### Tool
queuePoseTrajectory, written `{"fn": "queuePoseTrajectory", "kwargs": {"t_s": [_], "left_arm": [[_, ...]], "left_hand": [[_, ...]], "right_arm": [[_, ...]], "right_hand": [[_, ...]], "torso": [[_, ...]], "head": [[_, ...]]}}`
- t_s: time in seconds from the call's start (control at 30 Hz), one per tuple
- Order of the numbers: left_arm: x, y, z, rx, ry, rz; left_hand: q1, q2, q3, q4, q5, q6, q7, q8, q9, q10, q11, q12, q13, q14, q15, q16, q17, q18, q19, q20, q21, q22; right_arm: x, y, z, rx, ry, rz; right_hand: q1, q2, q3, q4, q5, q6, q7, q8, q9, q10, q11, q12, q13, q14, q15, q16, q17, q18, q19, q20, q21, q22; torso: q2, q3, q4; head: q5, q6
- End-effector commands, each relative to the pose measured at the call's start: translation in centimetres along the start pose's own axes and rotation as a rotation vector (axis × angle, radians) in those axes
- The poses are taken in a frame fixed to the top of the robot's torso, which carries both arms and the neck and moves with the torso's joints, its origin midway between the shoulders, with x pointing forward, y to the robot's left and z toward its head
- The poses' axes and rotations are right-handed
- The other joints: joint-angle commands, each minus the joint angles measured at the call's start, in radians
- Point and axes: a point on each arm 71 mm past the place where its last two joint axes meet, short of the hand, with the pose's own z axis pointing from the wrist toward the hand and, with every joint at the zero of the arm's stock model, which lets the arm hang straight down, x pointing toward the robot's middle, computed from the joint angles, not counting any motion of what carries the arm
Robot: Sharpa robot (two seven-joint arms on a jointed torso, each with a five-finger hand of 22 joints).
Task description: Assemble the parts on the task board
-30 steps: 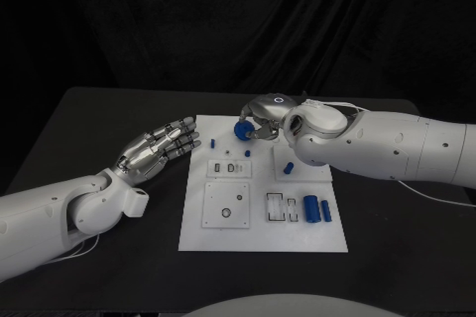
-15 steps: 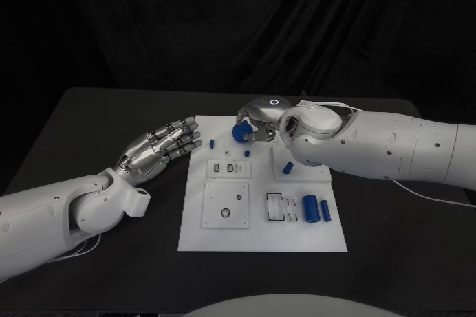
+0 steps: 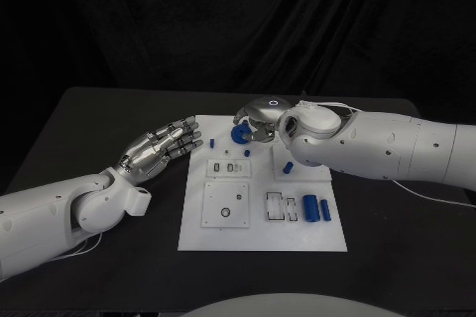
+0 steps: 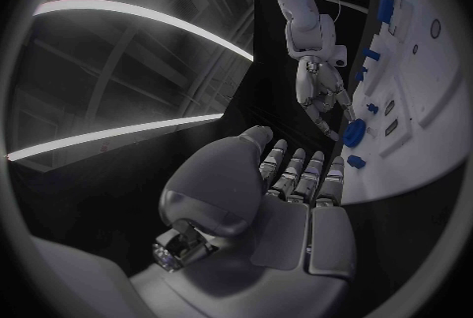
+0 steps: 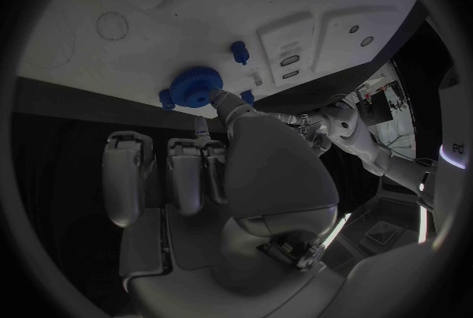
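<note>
1. My right hand (image 3: 260, 119) has opened off a blue gear (image 3: 240, 133), only the thumb still at it, over the far end of the task board (image 3: 262, 241); the other fingers are curled in behind it in the right wrist view.
2. The gear lies on the board near its far edge, near a small blue peg (image 3: 247, 152).
3. My left hand (image 3: 159, 149) is empty, fingers apart and stretched out, hovering over the worktop (image 3: 99, 124) just beside the board's left edge.
4. I judge the step to be seating the gear on its post.
5. If it binds, I twist slightly rather than push harder.
6. I move away only once it sits flat.
7. Two blue cylinders (image 3: 318, 208) lie on the near right of the board, well apart from this move.
</note>
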Motion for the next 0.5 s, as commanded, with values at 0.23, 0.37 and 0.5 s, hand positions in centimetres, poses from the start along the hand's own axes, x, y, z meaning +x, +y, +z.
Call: {"fn": "queuePoseTrajectory", "kwargs": {"t_s": [0.23, 0.37, 0.5], "left_arm": [[0.11, -0.41, -0.12, 0.092, 0.009, -0.02], [0.04, -0.38, -0.29, 0.091, 0.006, -0.02], [-0.05, -0.39, -0.52, 0.091, 0.001, -0.019]], "left_hand": [[-0.007, 0.0, 0.005, -0.001, 0.002, -0.003, 0.006, -0.005, -0.001, -0.005, 0.005, -0.002, -0.001, 0.002, 0.008, 0.007, 0.001, -0.019, 0.005, -0.001, 0.001, 0.001], [-0.007, 0.0, 0.005, -0.001, 0.002, -0.003, 0.006, -0.005, -0.001, -0.005, 0.005, -0.002, -0.001, 0.002, 0.008, 0.007, 0.001, -0.019, 0.005, -0.001, 0.001, 0.001], [-0.007, 0.0, 0.005, -0.001, 0.002, -0.003, 0.006, -0.005, -0.001, -0.005, 0.005, -0.002, -0.001, 0.002, 0.008, 0.007, 0.001, -0.019, 0.005, -0.001, 0.001, 0.001]], "right_arm": [[0.04, -0.16, -0.06, 0.001, -0.012, -0.002], [-0.22, -0.44, -0.19, 0.006, -0.042, 0.004], [-0.6, -0.81, -0.53, 0.008, -0.074, 0.011]], "right_hand": [[0.016, -0.003, 0.011, -0.009, 0.018, -0.08, -0.009, -0.042, -0.064, 0.104, -0.016, 0.003, 0.263, 0.095, -0.013, -0.015, 0.237, 0.005, 0.044, -0.013, -0.015, 0.224], [0.017, -0.002, 0.012, -0.009, 0.021, -0.078, -0.009, -0.042, -0.065, 0.104, -0.016, 0.003, 0.263, 0.094, -0.013, -0.016, 0.235, 0.006, 0.044, -0.013, -0.016, 0.224], [0.012, 0.0, 0.013, -0.005, 0.026, -0.043, -0.005, -0.037, -0.061, 0.104, -0.014, 0.003, 0.263, 0.094, -0.013, -0.018, 0.233, 0.006, 0.044, -0.014, -0.017, 0.223]], "torso": [[0.001, -0.0004, 0.0007], [0.0, 0.0, 0.0008], [0.001, 0.0002, 0.0006]], "head": [[0.0, 0.001], [0.001, 0.0], [-0.001, 0.007]]}}
